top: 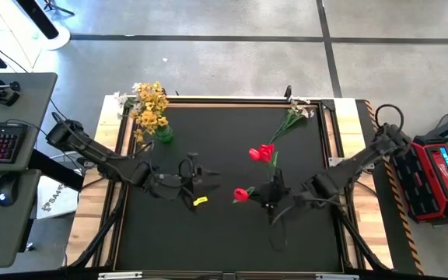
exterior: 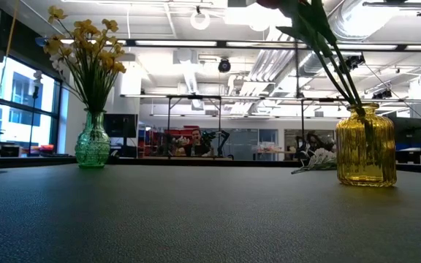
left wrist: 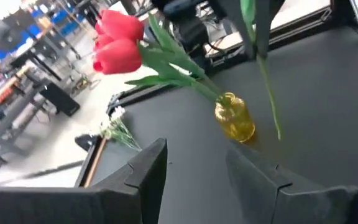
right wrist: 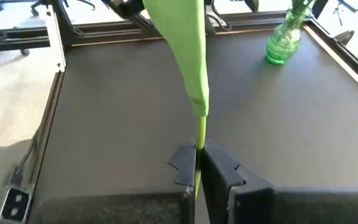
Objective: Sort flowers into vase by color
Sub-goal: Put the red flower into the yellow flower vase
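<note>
The right gripper pinches the green stem of a red tulip above the middle of the worktop, fingers closed tight on it. The left gripper hangs beside it, empty, jaws partly apart. Two more tulips stand in the yellow vase; yellow blossoms fill the green vase (far left corner). White sprigs lie at the far right edge.
</note>
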Controlling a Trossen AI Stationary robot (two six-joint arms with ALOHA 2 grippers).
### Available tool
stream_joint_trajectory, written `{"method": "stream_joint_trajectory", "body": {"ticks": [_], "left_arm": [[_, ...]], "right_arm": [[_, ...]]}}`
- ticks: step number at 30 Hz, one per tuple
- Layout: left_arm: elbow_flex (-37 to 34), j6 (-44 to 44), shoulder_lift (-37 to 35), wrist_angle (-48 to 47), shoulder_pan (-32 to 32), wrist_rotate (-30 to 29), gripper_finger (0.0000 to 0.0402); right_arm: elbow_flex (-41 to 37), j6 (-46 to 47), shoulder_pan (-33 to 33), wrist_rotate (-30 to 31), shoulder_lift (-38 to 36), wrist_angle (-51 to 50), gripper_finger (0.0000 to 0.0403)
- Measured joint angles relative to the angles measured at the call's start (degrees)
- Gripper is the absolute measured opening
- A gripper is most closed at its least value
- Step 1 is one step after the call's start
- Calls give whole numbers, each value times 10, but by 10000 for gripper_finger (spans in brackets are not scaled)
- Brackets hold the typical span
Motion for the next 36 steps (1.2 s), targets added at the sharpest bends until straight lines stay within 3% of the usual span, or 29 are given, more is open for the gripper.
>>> {"method": "stream_joint_trajectory", "body": {"ticks": [4,12,24,30,36], "left_arm": [[0,-20,1,-32,1,22,152],[0,-47,5,-27,24,169,152],[0,-50,35,-7,62,175,152],[-1,-45,111,55,86,232,152],[-1,-22,150,83,104,285,152]], "right_arm": [[0,29,30,3,-21,-41,1],[0,147,110,2,-82,-151,0],[-18,505,211,158,-164,-466,0],[-77,542,205,211,-198,-469,0],[-123,498,205,256,-243,-394,0]]}}
